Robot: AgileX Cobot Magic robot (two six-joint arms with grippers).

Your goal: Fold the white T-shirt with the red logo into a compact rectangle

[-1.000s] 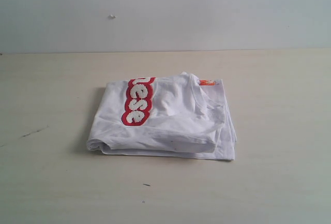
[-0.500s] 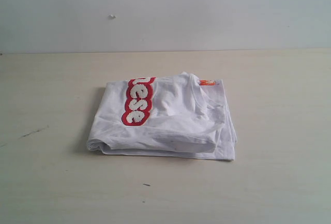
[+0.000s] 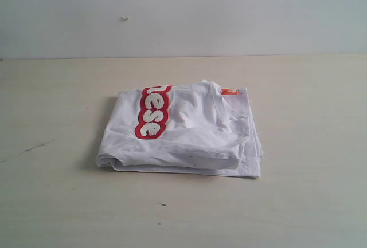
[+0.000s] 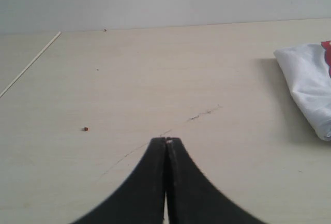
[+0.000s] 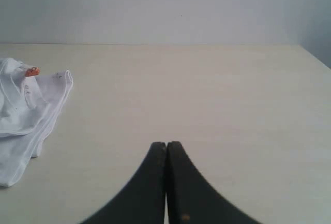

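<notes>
The white T-shirt point(image 3: 189, 136) lies folded into a thick rectangle in the middle of the table. Part of the red logo point(image 3: 152, 110) shows on its top, reading "ese", and the orange neck tag point(image 3: 230, 91) sits at the far right corner. No arm appears in the exterior view. My left gripper point(image 4: 166, 140) is shut and empty above bare table, with the shirt's edge point(image 4: 310, 84) off to one side. My right gripper point(image 5: 166, 144) is shut and empty too, well apart from the shirt's collar corner point(image 5: 26, 100) and tag point(image 5: 32, 71).
The pale wooden table point(image 3: 309, 202) runs to a light wall at the back. A thin dark scratch point(image 4: 204, 113) and a small brown speck point(image 4: 85, 129) mark the surface on the left side. A table edge line point(image 4: 31, 63) shows in the left wrist view.
</notes>
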